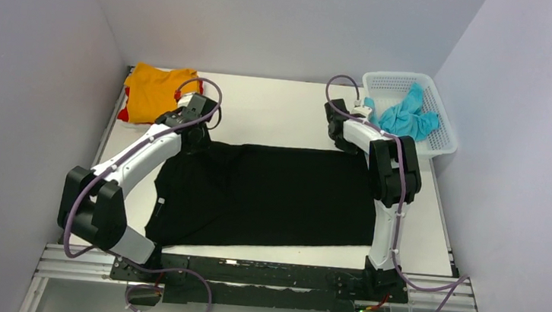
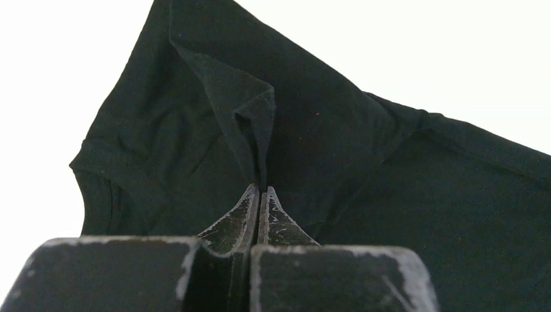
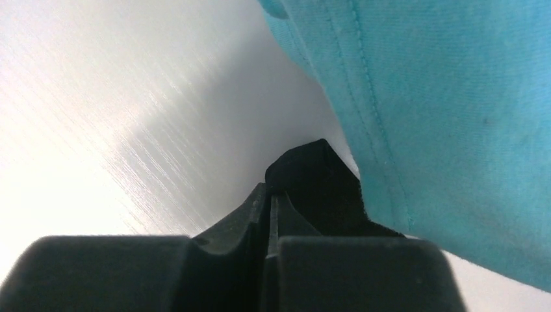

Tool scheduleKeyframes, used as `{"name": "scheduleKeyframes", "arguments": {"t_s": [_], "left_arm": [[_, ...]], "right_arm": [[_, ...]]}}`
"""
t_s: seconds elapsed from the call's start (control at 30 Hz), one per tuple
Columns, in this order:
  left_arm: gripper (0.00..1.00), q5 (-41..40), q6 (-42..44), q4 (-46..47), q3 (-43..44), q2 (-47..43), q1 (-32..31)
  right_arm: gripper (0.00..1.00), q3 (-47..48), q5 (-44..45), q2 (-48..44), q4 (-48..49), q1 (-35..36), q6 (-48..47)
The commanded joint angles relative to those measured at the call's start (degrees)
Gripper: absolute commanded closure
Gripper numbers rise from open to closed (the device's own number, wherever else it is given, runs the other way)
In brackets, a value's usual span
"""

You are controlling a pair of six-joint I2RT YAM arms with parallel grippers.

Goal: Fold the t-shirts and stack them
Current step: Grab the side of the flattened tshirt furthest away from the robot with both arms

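Observation:
The black t-shirt (image 1: 269, 197) lies spread across the middle of the table. My left gripper (image 1: 197, 135) is at its far left corner, shut on a pinched ridge of the black t-shirt (image 2: 256, 140), fingertips (image 2: 250, 211) pressed together. My right gripper (image 1: 341, 138) is at the far right corner, shut on a black cloth corner (image 3: 315, 172) that pokes out past the tips. The turquoise t-shirt (image 1: 408, 115) lies in the basket and fills the right of the right wrist view (image 3: 448, 117). The orange t-shirt (image 1: 155, 89) lies folded on the red t-shirt (image 1: 123, 114) at the far left. No white t-shirt shows.
The white lattice basket (image 1: 443, 138) stands at the far right corner, close beside my right wrist. Grey walls enclose the table on three sides. The aluminium rail (image 1: 261, 275) with the arm bases runs along the near edge.

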Motion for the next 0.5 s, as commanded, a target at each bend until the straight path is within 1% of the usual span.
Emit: {"name": "scheduleKeyframes", "arguments": {"t_s": [0.0, 0.3, 0.47], "left_arm": [[1.0, -0.5, -2.6, -0.4, -1.4, -4.8, -0.5], [1.0, 0.2, -6.0, -2.1, -6.7, -13.0, -1.5], [1.0, -5.0, -11.9, -6.7, -9.5, -17.8, -4.7]], "right_arm": [[1.0, -1.9, 0.2, -4.5, 4.5, -0.3, -3.2], [1.0, -9.6, 0.5, -13.9, 9.8, 1.6, -7.3], [1.0, -12.8, 2.9, -18.4, 8.4, 3.6, -7.7]]}}
